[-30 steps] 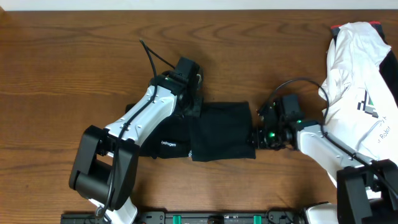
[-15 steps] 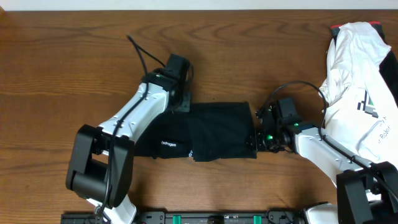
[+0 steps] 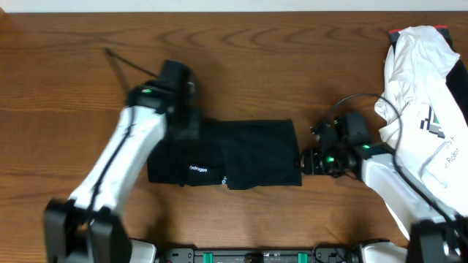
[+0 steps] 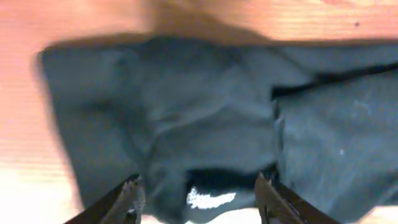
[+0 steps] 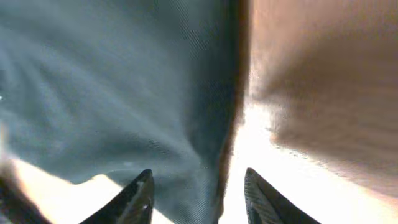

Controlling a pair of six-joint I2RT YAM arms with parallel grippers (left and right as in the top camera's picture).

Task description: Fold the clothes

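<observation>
The clothes, a black T-shirt, lie folded into a flat rectangle at the middle of the table, small white lettering facing up. My left gripper hovers over the shirt's back left corner. In the left wrist view the left gripper is open above the dark fabric, a white patch below it. My right gripper sits at the shirt's right edge. In the right wrist view the right gripper is open, and the shirt's edge lies between the spread fingers.
A crumpled white garment with a green-and-black logo lies at the right edge of the wooden table, with something red under its far corner. A black rail runs along the table's near edge.
The left arm has swung left and away from the shirt's top edge while its jaws opened. The right gripper has backed off slightly to the right and its jaws have spread.
</observation>
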